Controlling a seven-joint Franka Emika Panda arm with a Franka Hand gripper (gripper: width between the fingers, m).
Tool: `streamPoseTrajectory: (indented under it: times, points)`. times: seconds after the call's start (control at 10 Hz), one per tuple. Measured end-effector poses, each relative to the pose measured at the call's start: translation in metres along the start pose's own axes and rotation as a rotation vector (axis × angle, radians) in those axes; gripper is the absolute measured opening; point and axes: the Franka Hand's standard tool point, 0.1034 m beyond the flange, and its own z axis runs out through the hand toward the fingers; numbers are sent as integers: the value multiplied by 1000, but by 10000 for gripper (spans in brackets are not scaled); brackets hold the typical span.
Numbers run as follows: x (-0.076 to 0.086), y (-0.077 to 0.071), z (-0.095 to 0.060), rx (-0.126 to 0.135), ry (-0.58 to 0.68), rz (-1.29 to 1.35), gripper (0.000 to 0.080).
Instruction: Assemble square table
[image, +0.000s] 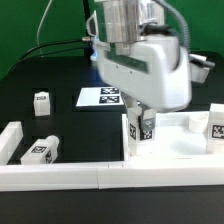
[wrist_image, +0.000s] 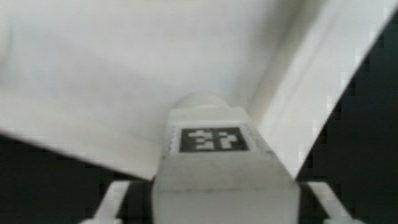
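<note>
The gripper (image: 141, 122) squeezes a white table leg (wrist_image: 217, 150). A corner of the square tabletop (wrist_image: 107, 80) sits just under it. The leg looks hard, light and smooth, so its flat sides hold best.

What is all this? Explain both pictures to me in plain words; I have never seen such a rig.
The big white machine is a robot arm that builds a small table. One picture comes from a camera off the arm, the other from a camera on its wrist, looking past its two fingers. On the black table lies the square tabletop, a white slab with a raised rim. Between the fingers stands a tagged leg, by the slab's rim; they clamp it. Two more legs wait: an upright leg and a lying leg; a third already stands on the slab at the exterior view's right edge. The flat tagged sheet is the marker board; a low white wall runs nearest the camera.
</note>
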Motion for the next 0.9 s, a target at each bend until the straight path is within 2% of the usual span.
streamPoseTrajectory:
  times: [0.1, 0.5, 0.9]
  points:
    - [1, 0, 0, 11, -21, 132, 287]
    - [2, -1, -1, 14, -48, 425, 287]
    - [4, 0, 0, 13, -44, 609, 287]
